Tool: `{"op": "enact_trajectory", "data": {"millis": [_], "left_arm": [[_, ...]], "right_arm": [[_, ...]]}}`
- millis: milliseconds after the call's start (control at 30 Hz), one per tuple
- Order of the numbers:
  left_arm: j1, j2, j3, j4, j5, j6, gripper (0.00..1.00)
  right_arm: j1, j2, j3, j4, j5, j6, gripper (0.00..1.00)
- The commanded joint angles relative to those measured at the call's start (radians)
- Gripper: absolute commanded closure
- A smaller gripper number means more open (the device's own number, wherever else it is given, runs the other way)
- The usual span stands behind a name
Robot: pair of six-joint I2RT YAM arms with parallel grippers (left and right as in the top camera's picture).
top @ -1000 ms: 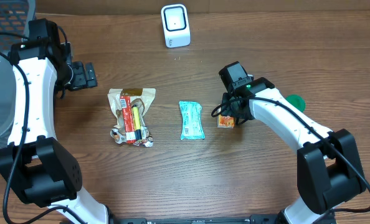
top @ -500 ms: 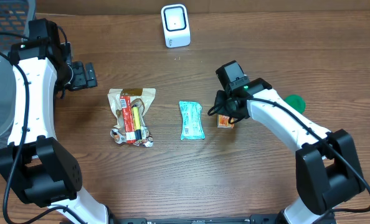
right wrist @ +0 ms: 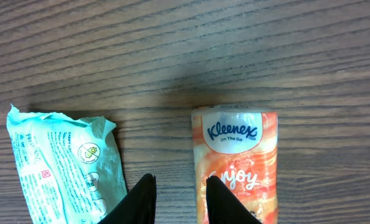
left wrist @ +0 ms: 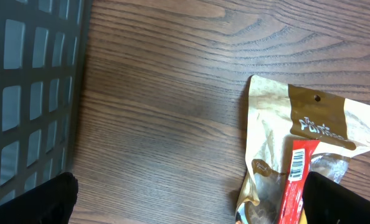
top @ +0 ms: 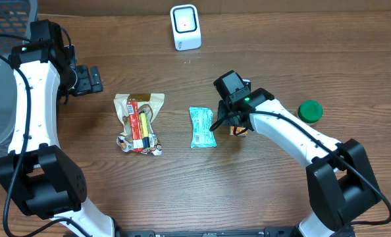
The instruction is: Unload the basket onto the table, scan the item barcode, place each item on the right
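Observation:
The white barcode scanner stands at the table's far edge. An orange Kleenex tissue pack lies flat beside a teal wipes packet. My right gripper hovers over the gap between them. Its jaws stand narrowly open over bare wood with nothing between them, and one fingertip overlaps the tissue pack's left edge. My left gripper is wide open at the far left, above bare table to the left of a tan snack bag.
A dark mesh basket fills the left edge. A green round lid lies to the right of my right arm.
My right arm has swung left, from over the tissue pack to the gap beside the teal packet. Its jaws have narrowed. The left arm has not moved.

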Motion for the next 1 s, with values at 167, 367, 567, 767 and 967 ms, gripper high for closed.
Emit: {"op": "enact_trajectory", "data": {"millis": [167, 367, 567, 767, 967], "left_arm": [[-0.009, -0.019, 0.021, 0.002, 0.008, 0.015, 0.00], [-0.009, -0.019, 0.021, 0.002, 0.008, 0.015, 0.00], [-0.008, -0.019, 0.021, 0.002, 0.008, 0.015, 0.00], [-0.009, -0.019, 0.021, 0.002, 0.008, 0.015, 0.00], [-0.009, -0.019, 0.021, 0.002, 0.008, 0.015, 0.00]], "right_arm": [[0.017, 0.001, 0.024, 0.005, 0.076, 0.003, 0.69], [0.017, 0.001, -0.022, 0.032, 0.076, 0.003, 0.69], [0.017, 0.001, -0.048, 0.063, 0.072, 0.003, 0.69], [0.017, 0.001, -0.048, 0.056, 0.072, -0.023, 0.69], [0.017, 0.001, -0.064, 0.053, 0.072, -0.023, 0.69]]}}
